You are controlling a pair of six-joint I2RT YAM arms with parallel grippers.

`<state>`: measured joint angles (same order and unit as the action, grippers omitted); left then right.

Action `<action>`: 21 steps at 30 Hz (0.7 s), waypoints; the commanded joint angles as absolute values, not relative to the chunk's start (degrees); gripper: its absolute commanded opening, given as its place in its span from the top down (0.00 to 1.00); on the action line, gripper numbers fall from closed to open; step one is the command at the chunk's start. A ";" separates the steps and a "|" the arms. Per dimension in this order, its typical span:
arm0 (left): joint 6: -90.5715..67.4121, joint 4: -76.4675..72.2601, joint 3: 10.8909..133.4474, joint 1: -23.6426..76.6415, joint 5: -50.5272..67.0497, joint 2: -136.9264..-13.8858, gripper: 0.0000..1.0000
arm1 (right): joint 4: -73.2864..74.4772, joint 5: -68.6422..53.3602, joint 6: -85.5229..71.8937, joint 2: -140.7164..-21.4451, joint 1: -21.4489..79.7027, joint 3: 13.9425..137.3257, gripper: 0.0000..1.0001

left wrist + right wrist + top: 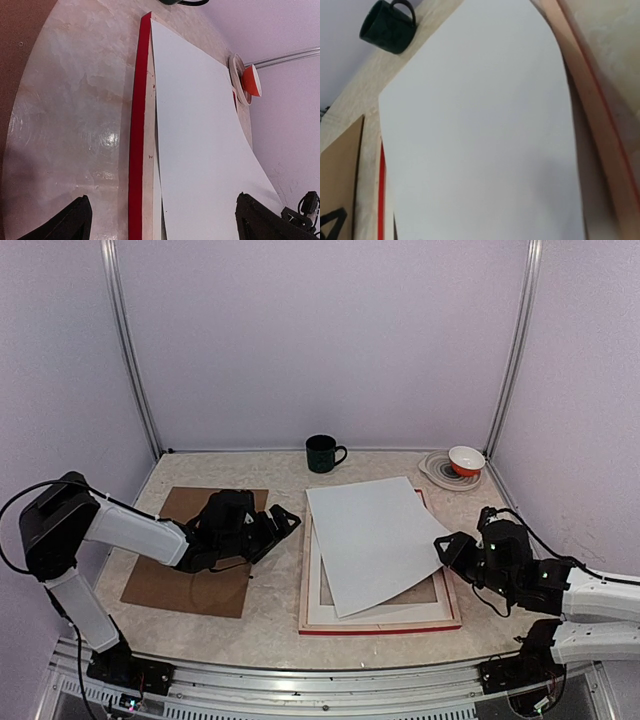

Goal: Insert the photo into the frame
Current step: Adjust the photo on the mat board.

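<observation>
Broadly, the table is taken up by the frame, laid face down so its pale back can be loaded; the photo is draped askew over it, white side up, its right edge raised and bowed, seemingly because it is pinched by the right gripper for squaring up; a brown board is set aside further left; the left gripper is held spread and empty near the frame's left rail, probably to steady the sheet.
</observation>
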<state>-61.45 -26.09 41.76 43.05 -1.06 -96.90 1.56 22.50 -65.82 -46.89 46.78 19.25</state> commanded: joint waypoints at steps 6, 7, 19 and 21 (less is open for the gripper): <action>-59.67 -24.70 42.42 43.24 -1.08 -95.15 0.01 | -1.28 3.94 -55.57 -52.77 36.45 23.80 0.51; -59.49 -24.50 42.59 43.24 -1.21 -95.04 0.01 | -1.31 2.61 -54.78 -53.70 35.93 24.16 0.51; -58.80 -23.64 42.63 43.07 -1.67 -94.26 0.01 | -3.21 -17.01 -45.92 -65.17 26.76 29.76 0.51; -58.88 -23.72 42.54 43.07 -1.58 -94.39 0.01 | -3.45 -19.97 -45.04 -67.07 25.83 30.40 0.51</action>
<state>-59.88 -24.08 41.80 43.11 -1.43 -95.39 -1.93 -11.31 -49.01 -64.38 27.70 27.92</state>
